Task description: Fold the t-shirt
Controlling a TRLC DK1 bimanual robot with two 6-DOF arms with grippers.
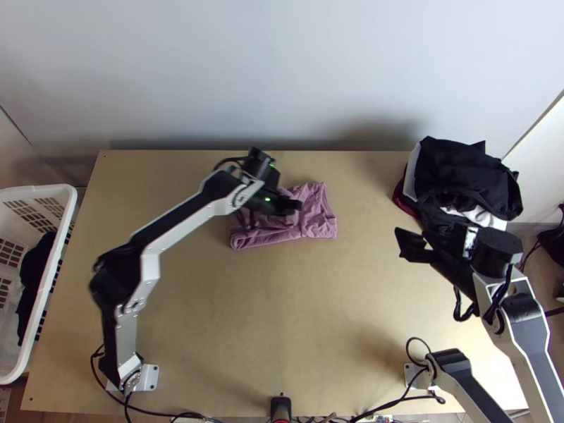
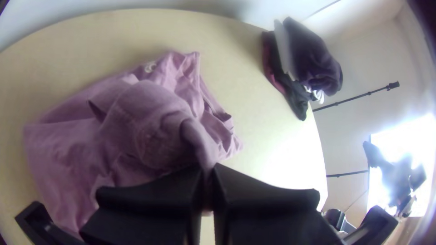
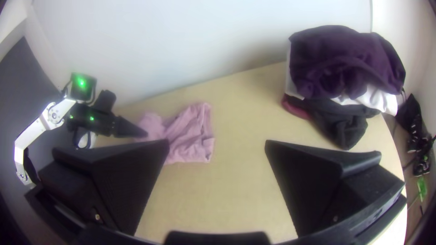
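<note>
The top view shows the pink t-shirt (image 1: 319, 220) at the far half of the tabletop (image 1: 268, 317), a little left of the middle, lying in a small, creased, partly folded heap. The left gripper (image 1: 295, 206) reaches in over it from the left, hiding part of the cloth.

The left wrist view gives the detail beneath: a raised, bunched fold rises from the shirt and runs up between the fingers of the left gripper (image 2: 208, 174), which are closed on it. Around that fold the cloth lies flatter, with a small pale mark (image 2: 150, 67) near one edge. I cannot tell which part of the shirt is pinched.

The right gripper (image 1: 407, 245) hangs well apart from the shirt, just beside the clothes pile (image 1: 458, 169). The right wrist view shows its two fingers spread wide, with tabletop and an edge of the shirt visible between them. That same view brings out the pile's colours: a dark purple garment (image 3: 340, 59) on top, white cloth (image 3: 370, 100) beneath it, then dark cloth (image 3: 343, 127) and a maroon edge (image 3: 295, 108).

At the left of the top view stands a white basket (image 1: 53, 189) with dark cloth (image 1: 34, 278) inside. The left wrist view also takes in thin dark poles (image 2: 359, 97) beyond the tabletop.
</note>
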